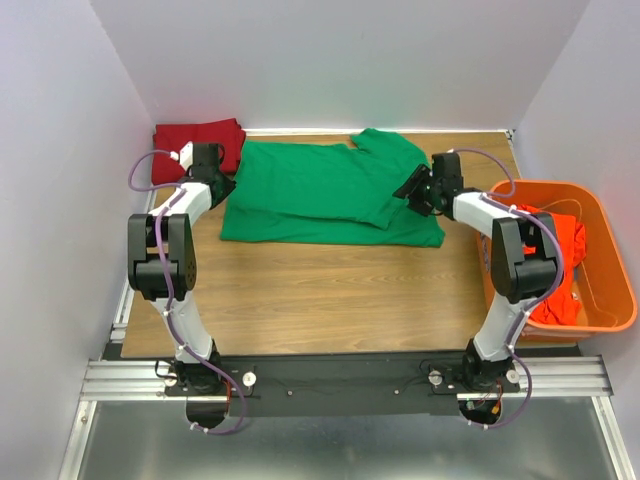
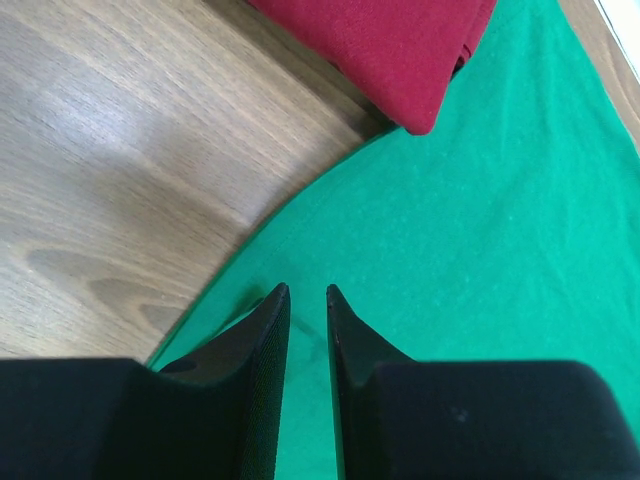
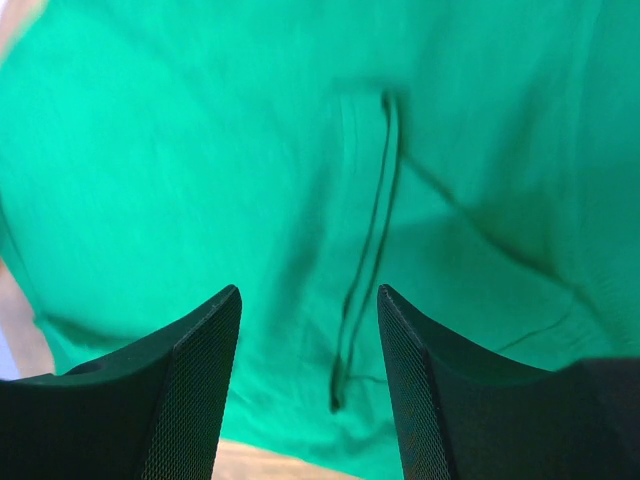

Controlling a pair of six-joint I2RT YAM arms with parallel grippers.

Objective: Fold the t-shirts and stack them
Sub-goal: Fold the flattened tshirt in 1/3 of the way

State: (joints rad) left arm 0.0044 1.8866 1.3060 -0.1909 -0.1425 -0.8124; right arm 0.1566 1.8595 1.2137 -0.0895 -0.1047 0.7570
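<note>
Done: dark red shirt [image 1: 200,138] folded, bench [image 1: 330,290] far-left corner. Green shirt [image 1: 310,190] half-folded. Left: orange-red shirt [image 1: 565,240] in basket [image 1: 615,290]. Right gripper [image 3: 308,295] wide, empty; left gripper [image 2: 307,292] narrow, maybe pinching green.

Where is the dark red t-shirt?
In the top view, the dark red t-shirt lies at the back left of the table, beside the left gripper and the green t-shirt.

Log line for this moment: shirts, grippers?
green t-shirt: partly folded, mid-table | dark red t-shirt: folded, far-left corner | orange-red t-shirt: in basket | left gripper: jaws narrow at green edge, grip unclear | right gripper: open over green
</note>
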